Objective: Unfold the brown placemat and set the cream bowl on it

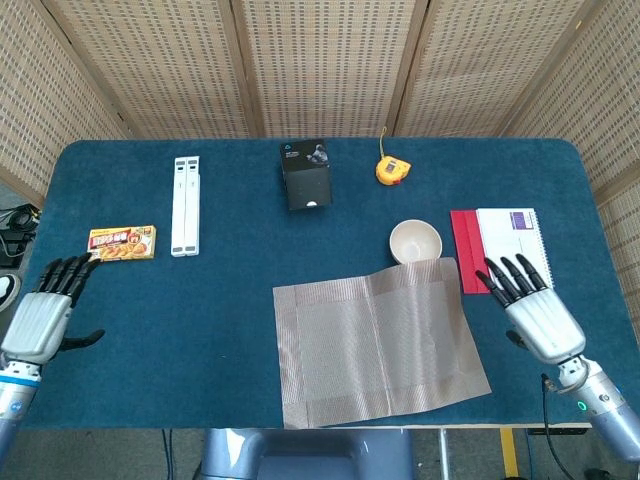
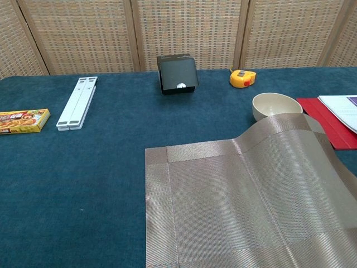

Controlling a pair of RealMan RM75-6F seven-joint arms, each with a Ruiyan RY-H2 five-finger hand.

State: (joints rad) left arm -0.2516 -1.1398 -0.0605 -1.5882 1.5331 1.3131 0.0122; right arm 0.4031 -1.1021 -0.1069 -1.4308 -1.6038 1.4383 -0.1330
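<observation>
The brown placemat [image 1: 378, 340] lies unfolded on the table [image 1: 200, 320], its far right corner leaning on the cream bowl [image 1: 415, 241]. The left hand [image 1: 42, 318] and right hand [image 1: 533, 316] are empty, fingers spread.

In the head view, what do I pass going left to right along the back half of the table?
Yellow food box → white folded stand → black box → yellow tape measure → cream bowl → red folder with notebook.
</observation>
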